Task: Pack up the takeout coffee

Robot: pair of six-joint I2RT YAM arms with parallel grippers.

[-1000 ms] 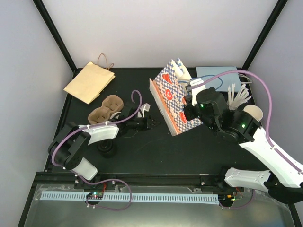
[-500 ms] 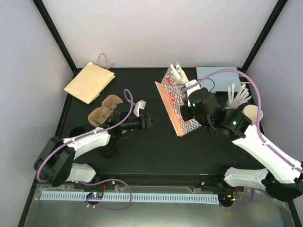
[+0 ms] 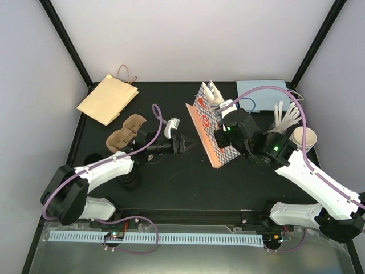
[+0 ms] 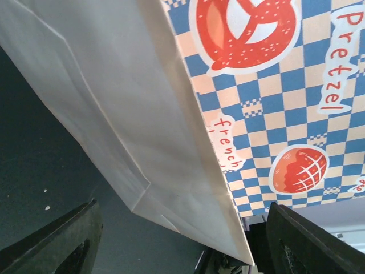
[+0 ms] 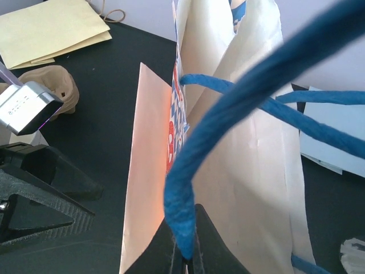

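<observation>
Black worktop (image 3: 171, 182) carries almost everything. Toward its near left side the left arm lies low and reaches to the centre. The left gripper (image 3: 190, 144) has its jaws spread apart and holds nothing. Its tips are just beside the plain pale side of the checkered paper bag (image 3: 206, 117). This bag hangs over the middle of the worktop, tilted, and is printed with blue squares and red pretzels. The right gripper (image 5: 183, 255) is clamped tight on the blue cord handle (image 5: 228, 114) at the top of the bag. Near the right edge a paper cup (image 3: 303, 138) stands upright. Just behind it lies a bunch of white sticks (image 3: 285, 114), too small to tell more. On the left side, behind the left arm, a brown pulp cup carrier (image 3: 126, 131) rests well apart from the bag. At the far left corner a flat kraft bag (image 3: 108, 98) lies partly over the edge. At the far right corner lies a pale blue flat paper (image 3: 263, 88).
</observation>
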